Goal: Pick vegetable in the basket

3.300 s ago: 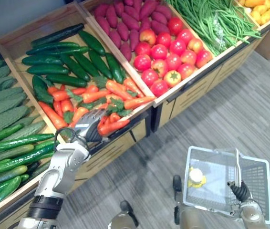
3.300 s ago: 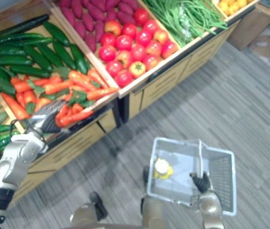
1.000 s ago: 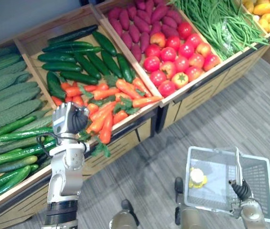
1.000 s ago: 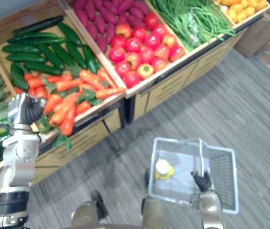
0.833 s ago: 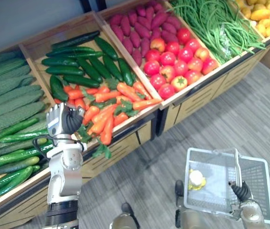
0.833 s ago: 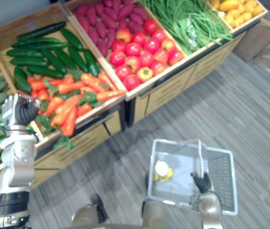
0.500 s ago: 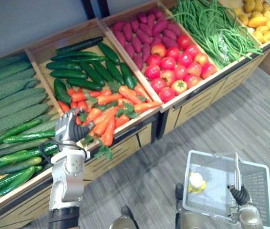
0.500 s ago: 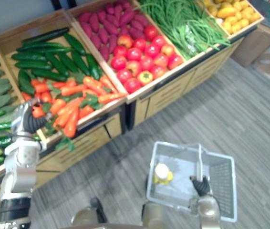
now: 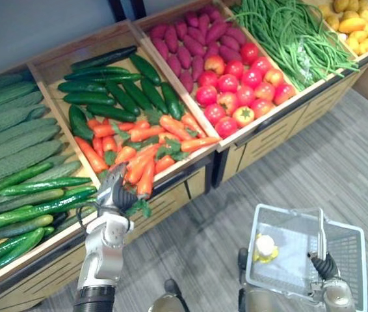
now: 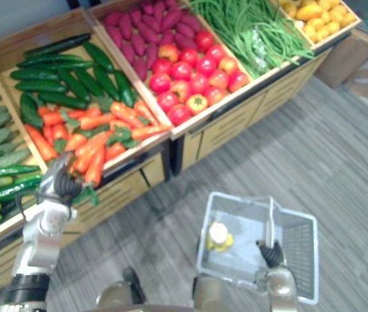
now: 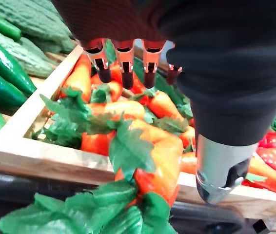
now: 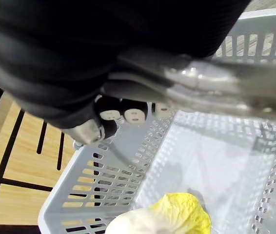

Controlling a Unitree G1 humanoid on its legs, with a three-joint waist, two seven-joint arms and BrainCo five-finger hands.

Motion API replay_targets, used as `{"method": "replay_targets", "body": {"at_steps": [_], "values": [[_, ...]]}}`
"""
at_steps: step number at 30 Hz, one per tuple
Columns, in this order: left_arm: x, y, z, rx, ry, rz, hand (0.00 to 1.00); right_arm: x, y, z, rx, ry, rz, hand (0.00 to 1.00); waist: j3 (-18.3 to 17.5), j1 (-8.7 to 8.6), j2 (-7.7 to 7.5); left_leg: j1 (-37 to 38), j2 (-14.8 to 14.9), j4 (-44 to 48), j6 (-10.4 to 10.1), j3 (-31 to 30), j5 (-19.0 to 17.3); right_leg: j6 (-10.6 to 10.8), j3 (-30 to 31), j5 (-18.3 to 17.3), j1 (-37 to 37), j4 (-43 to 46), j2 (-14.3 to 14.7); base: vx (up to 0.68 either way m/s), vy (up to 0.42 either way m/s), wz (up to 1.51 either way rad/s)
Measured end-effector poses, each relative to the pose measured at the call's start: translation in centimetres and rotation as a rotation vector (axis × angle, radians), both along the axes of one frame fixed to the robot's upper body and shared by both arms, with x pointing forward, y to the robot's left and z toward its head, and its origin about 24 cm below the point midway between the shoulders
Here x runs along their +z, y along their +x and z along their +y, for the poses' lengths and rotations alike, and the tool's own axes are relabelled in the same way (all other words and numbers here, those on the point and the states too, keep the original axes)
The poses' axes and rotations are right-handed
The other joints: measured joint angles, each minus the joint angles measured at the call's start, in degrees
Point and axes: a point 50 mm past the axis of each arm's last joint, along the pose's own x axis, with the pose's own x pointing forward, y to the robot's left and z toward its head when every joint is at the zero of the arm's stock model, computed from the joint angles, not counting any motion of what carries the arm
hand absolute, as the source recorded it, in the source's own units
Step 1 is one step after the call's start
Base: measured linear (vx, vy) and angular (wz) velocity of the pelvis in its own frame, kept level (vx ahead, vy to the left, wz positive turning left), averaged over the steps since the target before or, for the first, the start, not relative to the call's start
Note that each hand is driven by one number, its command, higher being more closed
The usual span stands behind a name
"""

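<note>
By the carrots (image 9: 146,155), left hand (image 9: 114,192) spreads its fingers; right hand (image 9: 328,267) clasps basket (image 9: 285,208) handle (image 9: 320,234).

The left hand (image 9: 114,192) and right hand (image 9: 328,265) wear dark ribbed covers; silver fingers (image 11: 127,66) end in dark tips; the arm (image 9: 103,250) behind the left hand is silver-grey.

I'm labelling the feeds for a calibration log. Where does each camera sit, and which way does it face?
Left eye view: on the head, looking down at the produce stand and floor; left hand by the carrots, right hand holding the basket.
Right eye view: beside it on the head, same scene, same hands.
Left wrist view: along the left hand's straight fingers onto the carrots.
Right wrist view: along fingers curled round the handle, into the basket.
Shared: eye views and left wrist view show the carrots.
</note>
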Motion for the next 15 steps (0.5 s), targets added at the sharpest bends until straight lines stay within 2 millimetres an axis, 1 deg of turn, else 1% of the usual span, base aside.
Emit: {"method": "replay_targets", "body": {"at_steps": [4,9,11,12,13,15], "values": [[-0.6,0.9,0.1,0.008,-0.014,0.028,0.0,0.5,0.6,0.2,0.02,-0.008,-0.028,1.0,0.03,-0.06,-0.06,-1.43,0.17,0.43,-0.04,0.19,-0.08,0.0,0.25,0.03,-1.52,0.19,0.09,-0.03,-0.041,-0.02],[-1.6,1.0,0.2,0.016,-0.02,0.067,0.0,0.5,0.8,0.7,0.046,-0.008,-0.03,1.0,0.15,-0.17,-0.25,-2.03,0.94,1.08,-0.21,0.57,-0.45,-0.02,0.46,0.03,-2.13,0.17,0.66,-0.01,-0.044,-0.05],[-1.5,1.3,0.2,0.026,-0.021,0.057,0.0,0.8,1.0,0.7,0.05,-0.012,-0.042,1.0,0.22,-0.05,-0.37,-2.8,1.15,1.44,-0.22,0.82,-0.55,-0.11,0.59,0.1,-2.99,0.17,0.76,-0.05,-0.106,-0.14],[-0.9,2.3,0.2,0.044,-0.021,0.018,0.0,1.2,1.4,0.7,0.064,-0.021,-0.061,1.0,0.57,-0.06,-0.73,-3.17,1.65,1.87,-0.36,1.72,-0.82,-0.24,1.37,0.23,-3.76,0.05,1.29,-0.08,-0.16,-0.19],[-0.8,2.5,0.1,0.044,-0.021,0.013,1.0,1.2,1.4,0.7,0.064,-0.022,-0.062,1.0,0.65,-0.06,-0.81,-3.17,1.67,1.87,-0.38,1.73,-0.84,-0.24,1.38,0.23,-3.76,0.03,1.31,-0.06,-0.136,-0.17],[-0.7,2.7,0.2,0.052,-0.02,-0.001,1.0,1.2,1.4,0.6,0.064,-0.025,-0.062,1.0,0.72,-0.04,-0.88,-3.17,1.65,1.87,-0.4,1.75,-0.87,-0.25,1.39,0.23,-3.75,-0.02,1.28,-0.03,-0.042,0.0]]}}
